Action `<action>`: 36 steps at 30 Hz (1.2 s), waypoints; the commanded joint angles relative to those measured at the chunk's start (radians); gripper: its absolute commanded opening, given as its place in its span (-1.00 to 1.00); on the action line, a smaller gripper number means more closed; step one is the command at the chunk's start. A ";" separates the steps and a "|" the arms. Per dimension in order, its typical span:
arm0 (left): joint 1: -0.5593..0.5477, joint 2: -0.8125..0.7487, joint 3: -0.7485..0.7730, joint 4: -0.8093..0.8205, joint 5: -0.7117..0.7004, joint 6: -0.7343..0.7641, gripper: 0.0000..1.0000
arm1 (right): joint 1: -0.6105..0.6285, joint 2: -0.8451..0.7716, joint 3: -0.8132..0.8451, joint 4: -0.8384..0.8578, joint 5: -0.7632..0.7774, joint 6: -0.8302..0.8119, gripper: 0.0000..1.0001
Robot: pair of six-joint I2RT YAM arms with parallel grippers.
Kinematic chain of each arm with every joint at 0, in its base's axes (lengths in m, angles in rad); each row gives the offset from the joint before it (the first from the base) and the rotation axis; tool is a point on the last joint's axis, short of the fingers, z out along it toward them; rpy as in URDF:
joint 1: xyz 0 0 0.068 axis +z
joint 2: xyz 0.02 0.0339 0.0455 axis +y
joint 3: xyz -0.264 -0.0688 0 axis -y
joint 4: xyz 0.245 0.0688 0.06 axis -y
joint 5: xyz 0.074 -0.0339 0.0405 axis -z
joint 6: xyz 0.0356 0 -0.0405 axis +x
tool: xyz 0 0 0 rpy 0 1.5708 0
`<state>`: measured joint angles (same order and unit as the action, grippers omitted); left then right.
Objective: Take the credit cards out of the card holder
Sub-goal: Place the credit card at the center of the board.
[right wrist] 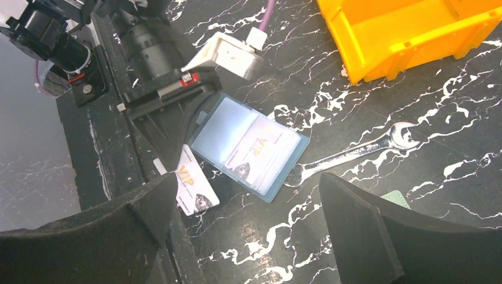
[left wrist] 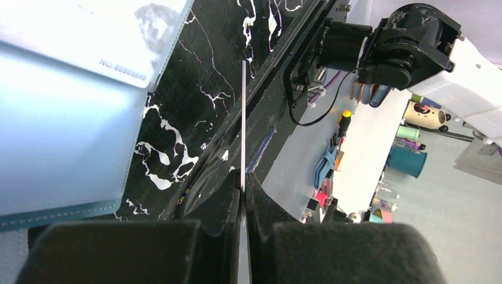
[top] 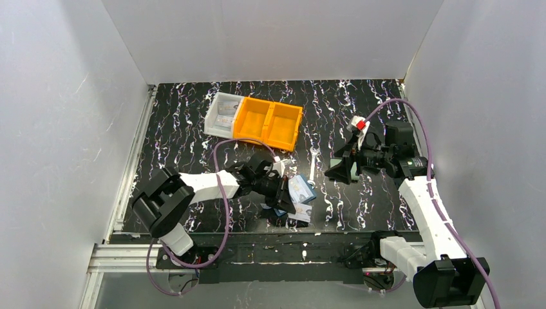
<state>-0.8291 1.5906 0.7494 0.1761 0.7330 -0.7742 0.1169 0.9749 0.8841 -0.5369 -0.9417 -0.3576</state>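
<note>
On the tabletop [top: 187,129] the card holder [right wrist: 225,127] lies open near the front edge. Above it the right fingers [right wrist: 367,236] stand wide apart, empty. The left fingers [left wrist: 222,201] pinch one credit card [right wrist: 194,188], clear of the holder. A second card [right wrist: 269,155] sits in its clear pocket. Judgement: one out, at least one left.

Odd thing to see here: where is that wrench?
In the top view, the wrench lies near the middle of the table, below the orange bin, one end beside the open card holder.
</note>
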 commanded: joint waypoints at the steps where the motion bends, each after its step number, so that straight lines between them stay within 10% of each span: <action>1: -0.004 0.038 0.067 -0.018 0.053 0.013 -1.00 | -0.009 -0.006 -0.008 0.054 -0.004 0.016 0.96; 36: 0.387 0.017 0.162 -0.307 0.101 0.249 -1.00 | -0.020 -0.003 -0.031 0.070 -0.014 0.019 0.97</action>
<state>-0.4763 1.6505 0.8799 -0.0296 0.7933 -0.5930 0.1040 0.9764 0.8673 -0.4965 -0.9417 -0.3431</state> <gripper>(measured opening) 0.017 0.983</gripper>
